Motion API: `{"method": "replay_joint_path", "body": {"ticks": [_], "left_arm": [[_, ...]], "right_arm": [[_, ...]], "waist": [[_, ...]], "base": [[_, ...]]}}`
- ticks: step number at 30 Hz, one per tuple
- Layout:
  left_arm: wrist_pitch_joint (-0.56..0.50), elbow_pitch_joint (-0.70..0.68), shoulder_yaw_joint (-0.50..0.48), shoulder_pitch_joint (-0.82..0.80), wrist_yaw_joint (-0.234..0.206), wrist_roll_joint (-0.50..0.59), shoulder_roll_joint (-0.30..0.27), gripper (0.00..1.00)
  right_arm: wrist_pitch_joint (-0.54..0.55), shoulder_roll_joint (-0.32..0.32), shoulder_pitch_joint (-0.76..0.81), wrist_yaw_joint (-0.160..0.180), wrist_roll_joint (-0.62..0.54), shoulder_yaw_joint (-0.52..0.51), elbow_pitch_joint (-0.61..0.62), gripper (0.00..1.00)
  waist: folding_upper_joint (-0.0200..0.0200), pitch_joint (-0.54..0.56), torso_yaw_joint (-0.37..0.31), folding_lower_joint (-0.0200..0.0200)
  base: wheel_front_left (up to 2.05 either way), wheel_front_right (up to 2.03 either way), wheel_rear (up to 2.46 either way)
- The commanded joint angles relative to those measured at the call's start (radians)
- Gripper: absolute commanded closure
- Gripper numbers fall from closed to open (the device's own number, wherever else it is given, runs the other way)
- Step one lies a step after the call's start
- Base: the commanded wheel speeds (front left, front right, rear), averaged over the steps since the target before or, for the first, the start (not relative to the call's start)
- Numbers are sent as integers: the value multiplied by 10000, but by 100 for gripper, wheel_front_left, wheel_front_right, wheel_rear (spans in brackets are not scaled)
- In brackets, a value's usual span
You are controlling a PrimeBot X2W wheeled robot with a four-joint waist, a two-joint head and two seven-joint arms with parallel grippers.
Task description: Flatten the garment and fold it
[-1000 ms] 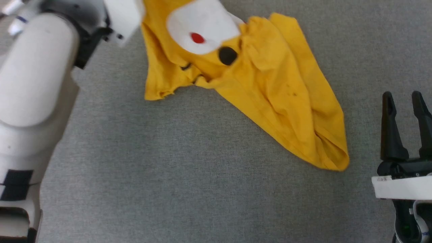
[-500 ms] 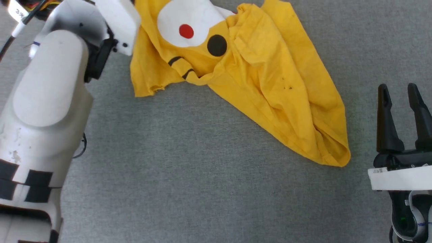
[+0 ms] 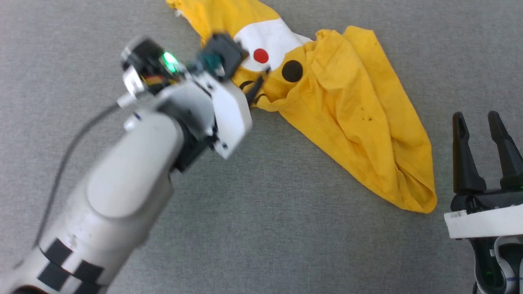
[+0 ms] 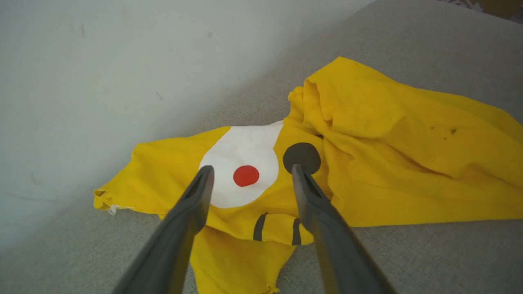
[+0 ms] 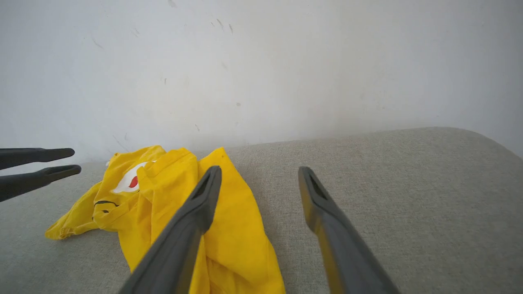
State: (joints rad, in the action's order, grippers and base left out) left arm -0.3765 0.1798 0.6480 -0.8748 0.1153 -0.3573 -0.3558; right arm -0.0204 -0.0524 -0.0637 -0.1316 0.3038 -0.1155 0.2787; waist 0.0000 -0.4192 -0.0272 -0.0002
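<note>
1. The bright yellow cotton T-shirt with a white patch, red dot and black dot [image 3: 351, 118] lies crumpled on the grey woven fabric surface [image 3: 245, 228]. It forms a long diagonal heap, with its plain yellow side bunched over the printed side.
2. By my judgement the task has barely started. No part is spread flat, the layers overlap in thick ridges, and no fold has been made.
3. The left end effector [image 4: 251, 168] hovers just above the T-shirt's printed end, fingers spread, pinching nothing.
4. The right end effector [image 3: 476, 115] waits just beside the T-shirt's lower tip, fingers also spread and empty, off the cloth.
5. The head view gives the T-shirt's full length down to that tip.
6. The left wrist view adds two black stripes on a turned-over flap and a frayed corner.
7. The right wrist view shows a pale wall [image 5: 261, 61] behind the T-shirt, with the left end effector's fingers seen side-on.
</note>
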Motion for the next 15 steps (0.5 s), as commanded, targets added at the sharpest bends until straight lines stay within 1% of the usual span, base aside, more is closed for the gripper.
{"method": "replay_joint_path", "body": {"ticks": [1,5,10,15], "left_arm": [[146,26,199,379,77,-78,78,0],[421,375,603,537,86,134,240,0],[1043,1416,1066,309,58,690,489,0],[1194,2470,1401,65,88,744,686,0]], "right_arm": [[64,22,94,9,-73,19,74,0],[152,22,114,9,-90,24,158,0],[310,22,57,9,-188,39,351,0],[443,22,37,9,-258,-59,511,0]], "waist": [[0,-6,82,2],[0,-128,72,2],[0,-343,-47,2],[0,-436,-152,2]], "base": [[0,0,0],[0,0,0],[0,0,0],[0,0,0]]}}
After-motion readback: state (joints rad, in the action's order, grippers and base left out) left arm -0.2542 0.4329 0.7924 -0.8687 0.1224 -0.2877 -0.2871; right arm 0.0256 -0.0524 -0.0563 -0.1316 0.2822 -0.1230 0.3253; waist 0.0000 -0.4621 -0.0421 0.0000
